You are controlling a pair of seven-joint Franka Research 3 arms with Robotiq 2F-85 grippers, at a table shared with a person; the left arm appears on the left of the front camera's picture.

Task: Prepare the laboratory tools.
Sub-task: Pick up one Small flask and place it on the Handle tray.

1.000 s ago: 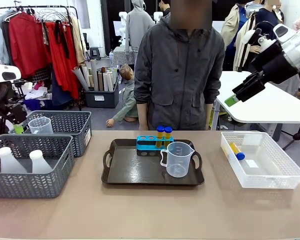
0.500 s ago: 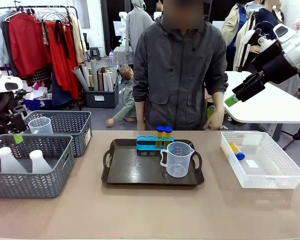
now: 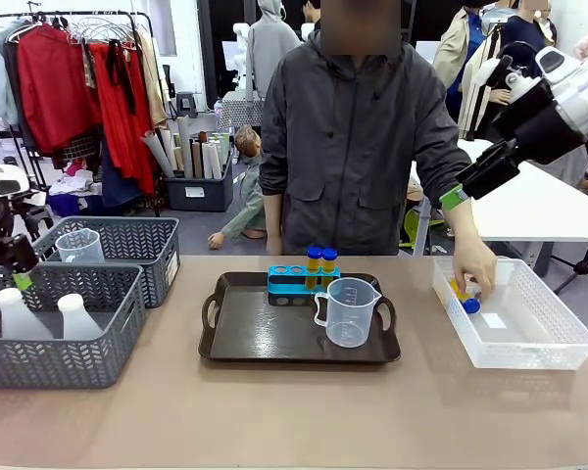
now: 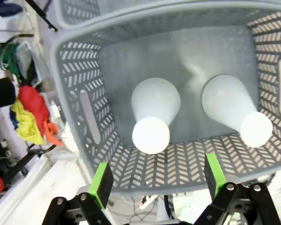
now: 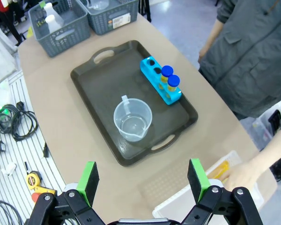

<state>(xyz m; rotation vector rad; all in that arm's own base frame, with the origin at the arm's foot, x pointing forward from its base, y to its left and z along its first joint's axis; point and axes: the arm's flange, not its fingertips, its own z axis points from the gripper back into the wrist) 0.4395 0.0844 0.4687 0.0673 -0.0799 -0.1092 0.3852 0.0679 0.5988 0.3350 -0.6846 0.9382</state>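
Grey mesh basket [image 3: 69, 367], the near one, left side of the table [image 3: 294, 421]: two white conical flasks [image 4: 152, 112], upright, side by side. From the front their lower bodies are hidden behind the basket wall. Left gripper [image 4: 158, 180] hangs above them, jaws spread wide, holding nothing; from the front its fingers are hard to make out.

Far basket [image 3: 127, 245]: one measuring jug [image 3: 78, 245], base hidden. Second measuring jug [image 3: 348, 311] upright on the black tray [image 3: 265, 333], just in front of the blue tube rack [image 3: 292, 282].

Rack carries two yellow blue-capped tubes [image 3: 321, 260] at one end. Right wrist view shows two open wells beside them.

Third tube [image 3: 469, 305] lies in the clear bin [image 3: 529, 357], largely covered by the person's hand [image 3: 473, 269]; its cap shows. Right gripper [image 5: 143, 174] high over the table, jaws apart, empty.
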